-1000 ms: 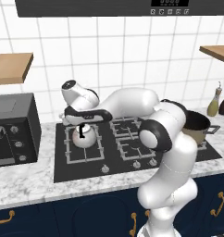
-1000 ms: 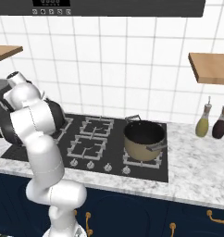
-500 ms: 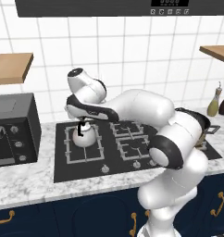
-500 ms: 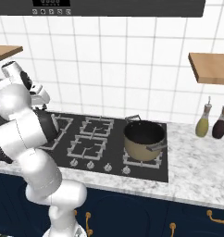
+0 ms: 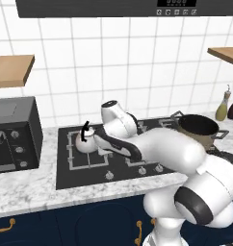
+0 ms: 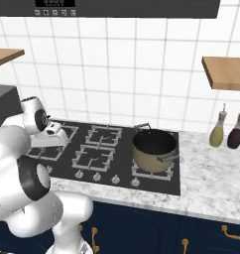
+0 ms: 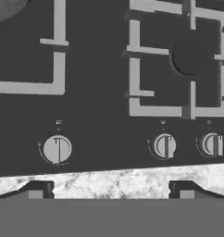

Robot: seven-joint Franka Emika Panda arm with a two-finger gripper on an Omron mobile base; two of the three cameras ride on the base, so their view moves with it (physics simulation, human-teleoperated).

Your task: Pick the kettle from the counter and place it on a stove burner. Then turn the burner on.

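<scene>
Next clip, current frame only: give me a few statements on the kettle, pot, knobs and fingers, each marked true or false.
1. The kettle sits on the stove burner grate. True.
2. The fingers clamp the kettle's handle. False: they are spread, with nothing between them.
3. The pot stands on the hob's right side. True.
4. The hand view faces the wall tiles. False: it shows knobs and the counter edge.

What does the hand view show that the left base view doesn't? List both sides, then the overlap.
Hand view: the pincer with its dark fingertips wide apart, and the pointer lines on the knobs up close. Left base view: the kettle sitting on a grate, the tan pot, the microwave and two bottles. Both: the black stovetop, the knobs and the marbled counter.
</scene>
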